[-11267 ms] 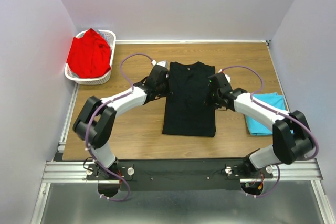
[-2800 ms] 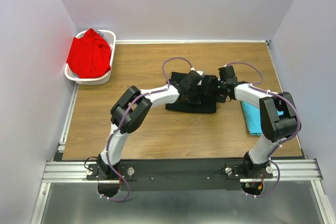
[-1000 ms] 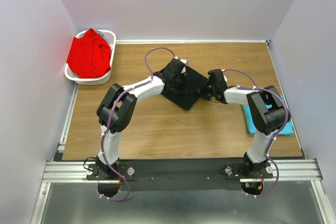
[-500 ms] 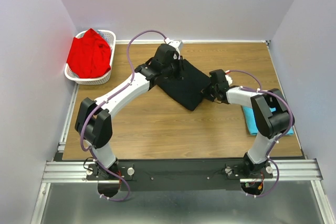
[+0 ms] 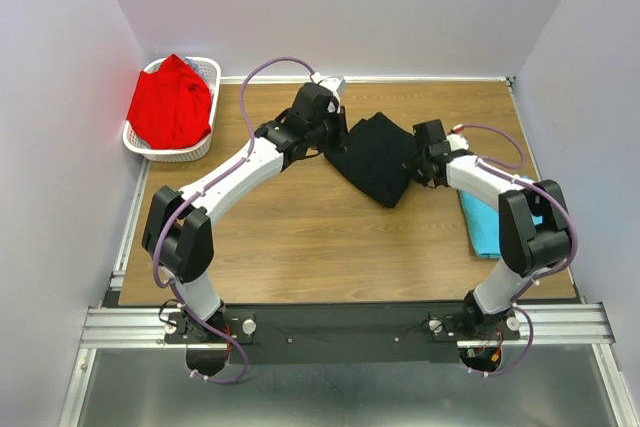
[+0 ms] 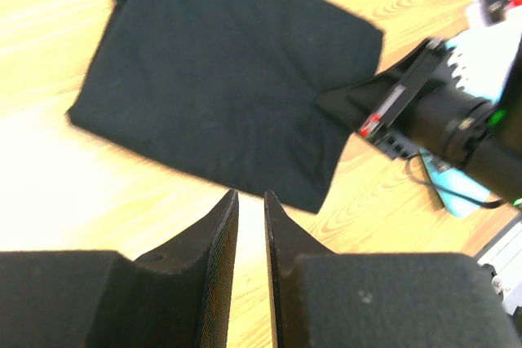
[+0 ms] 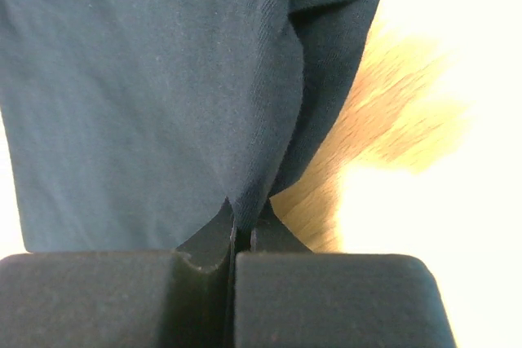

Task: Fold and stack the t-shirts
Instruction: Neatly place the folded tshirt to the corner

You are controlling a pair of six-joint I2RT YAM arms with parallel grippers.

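The right gripper [image 7: 242,213] has its two fingers closed tight on a pinch of cloth at the edge of a large, soft black t-shirt [image 7: 147,79]. The left gripper [image 6: 249,201] hovers above the shirt's far side. Its fingers stand a narrow gap apart and hold nothing.

The black shirt lies folded into a compact rectangle, askew, at the middle of the brown wooden table [image 5: 300,247]. A folded turquoise t-shirt [image 5: 483,230] lies at the table's right edge, partly under the right arm. A bright red t-shirt [image 5: 170,107] is heaped, unfolded, in a white plastic lattice basket [image 5: 170,155] at the far left corner.

The step in hand appears to be moving the folded black shirt onto the turquoise one. The next move calls for keeping every layer pinched so the fold holds, then squaring it on top.

Count: three t-shirts, one of each colour, and one basket.
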